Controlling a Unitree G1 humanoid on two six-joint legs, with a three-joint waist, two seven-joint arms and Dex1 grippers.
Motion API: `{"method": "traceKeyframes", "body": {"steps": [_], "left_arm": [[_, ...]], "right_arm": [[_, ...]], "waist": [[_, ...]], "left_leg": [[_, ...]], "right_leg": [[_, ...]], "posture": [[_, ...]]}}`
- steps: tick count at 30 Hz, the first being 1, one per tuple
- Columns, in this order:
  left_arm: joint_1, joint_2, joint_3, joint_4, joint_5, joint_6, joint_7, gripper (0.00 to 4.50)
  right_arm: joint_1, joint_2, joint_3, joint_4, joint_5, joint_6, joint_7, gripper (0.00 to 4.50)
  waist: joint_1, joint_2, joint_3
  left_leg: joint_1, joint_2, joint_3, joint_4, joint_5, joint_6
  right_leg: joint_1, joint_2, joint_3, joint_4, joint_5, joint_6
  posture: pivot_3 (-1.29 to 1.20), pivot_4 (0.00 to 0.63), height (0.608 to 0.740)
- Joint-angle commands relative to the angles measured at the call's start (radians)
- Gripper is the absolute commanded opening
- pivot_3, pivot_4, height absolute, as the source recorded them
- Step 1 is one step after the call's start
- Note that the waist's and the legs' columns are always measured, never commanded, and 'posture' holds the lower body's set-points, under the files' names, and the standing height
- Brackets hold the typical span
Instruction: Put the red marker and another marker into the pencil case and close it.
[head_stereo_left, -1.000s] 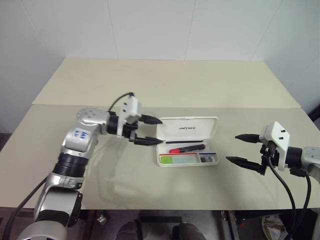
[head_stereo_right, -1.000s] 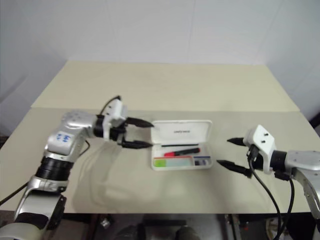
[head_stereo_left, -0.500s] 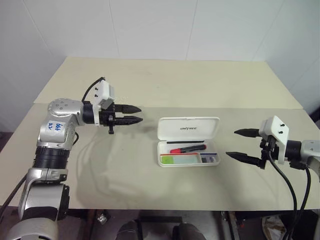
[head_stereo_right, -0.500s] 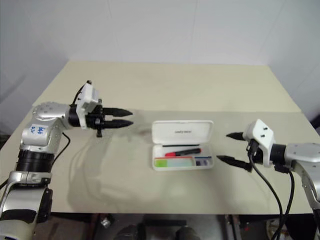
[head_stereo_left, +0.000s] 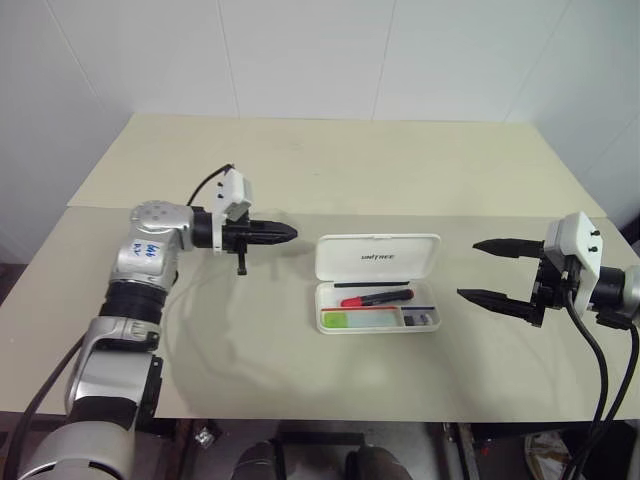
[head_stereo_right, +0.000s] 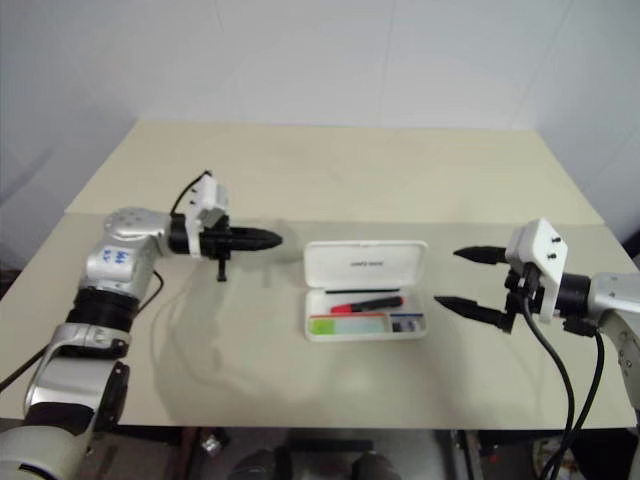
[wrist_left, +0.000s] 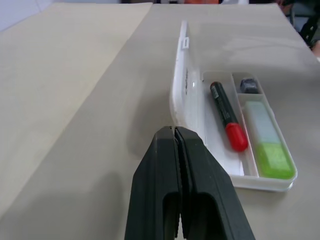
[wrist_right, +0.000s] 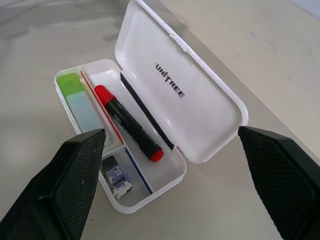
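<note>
On the counter, one open pencil case held one red marker and one green-and-white eraser; left end effector clenched empty, right end effector released.

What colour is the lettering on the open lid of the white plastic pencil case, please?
Black lettering on the white plastic pencil case, clearest in the right wrist view.

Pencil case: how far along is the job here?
Done: the red marker and the green-and-white eraser lie inside the case. In hand: nothing; the left tool is shut and empty beside the lid, the right tool open. Left: closing the lid.
</note>
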Motion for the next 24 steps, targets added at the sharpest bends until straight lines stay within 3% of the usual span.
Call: {"method": "traceKeyframes", "body": {"steps": [1, 8, 12, 17, 24], "left_arm": [[-0.049, -0.052, -0.025, 0.058, 0.047, -0.051, 0.057, 0.05], [-0.135, -0.137, -0.071, 0.248, 0.148, -0.172, 0.139, 0.05], [-0.174, -0.166, -0.070, 0.310, 0.151, -0.239, 0.103, 0.05], [-0.160, -0.165, -0.076, 0.269, 0.141, -0.301, 0.006, 0.05], [-0.075, -0.147, -0.137, 0.050, 0.148, -0.258, -0.090, 0.05]], "right_arm": [[-0.003, -0.012, -0.042, -0.042, 0.023, -0.011, -0.003, 4.50], [-0.017, 0.008, -0.086, -0.071, 0.089, 0.030, -0.051, 4.50], [-0.003, 0.002, -0.090, -0.073, 0.083, 0.026, -0.060, 4.50], [0.022, 0.002, -0.099, -0.088, 0.082, 0.034, -0.074, 4.50], [0.054, 0.000, -0.097, -0.094, 0.061, 0.025, -0.087, 4.50]], "waist": [[0.000, 0.000, 0.000], [-0.002, 0.000, 0.000], [-0.002, 0.000, 0.000], [-0.001, 0.000, 0.000], [-0.003, 0.000, 0.000]], "left_leg": [[0.000, 0.000, 0.000, 0.000, 0.000, 0.000], [0.000, 0.000, 0.000, 0.000, 0.000, 0.000], [0.000, 0.000, 0.000, -0.001, 0.000, 0.000], [-0.001, 0.000, 0.001, -0.001, 0.000, 0.000], [-0.001, 0.000, 0.001, -0.001, 0.000, 0.000]], "right_leg": [[0.000, 0.000, 0.000, 0.000, 0.000, 0.000], [0.000, 0.000, 0.001, 0.000, 0.000, 0.001], [-0.001, 0.000, 0.001, -0.001, 0.000, 0.001], [-0.001, 0.000, 0.001, -0.001, 0.000, 0.000], [-0.001, 0.001, 0.001, -0.001, 0.000, 0.000]], "posture": [[0.00, 0.150, 0.740], [0.00, 0.150, 0.740], [0.00, 0.150, 0.740], [0.00, 0.150, 0.740], [0.00, 0.150, 0.740]]}}
